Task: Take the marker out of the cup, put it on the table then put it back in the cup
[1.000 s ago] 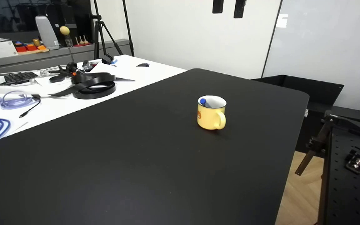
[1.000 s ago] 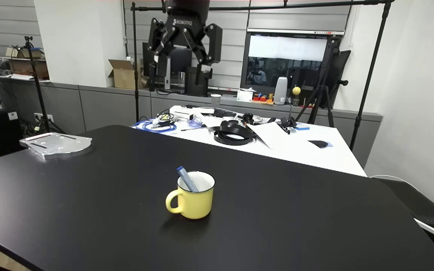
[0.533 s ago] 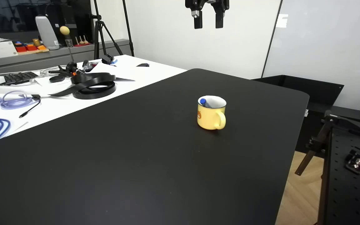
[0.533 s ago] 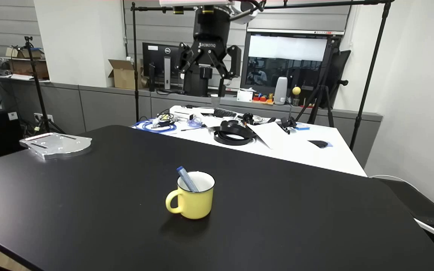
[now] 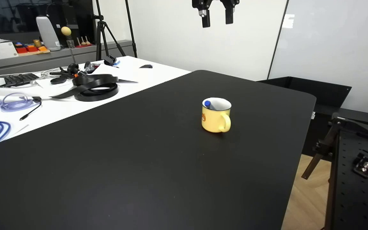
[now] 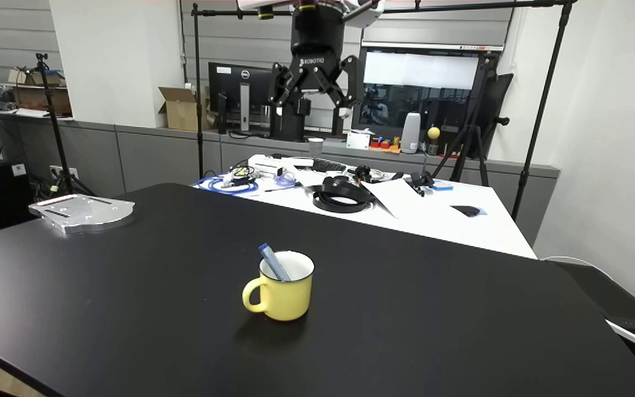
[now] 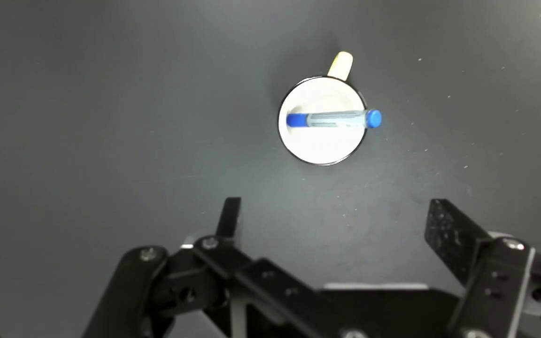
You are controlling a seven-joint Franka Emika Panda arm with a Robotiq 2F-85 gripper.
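Jaws wide apart, up hangs the hand (image 5: 217, 25), cropped by an exterior view's top edge; the cup (image 5: 212, 124) on the bench (image 5: 123, 169) hides the lower part of the marker (image 5: 208, 104)!

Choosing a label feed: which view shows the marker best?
Wrist view: the marker shows end to end, nothing covering it. In both exterior views the cup hides its lower end; in an exterior view little more than the blue tip shows, in an exterior view the slanted upper body.
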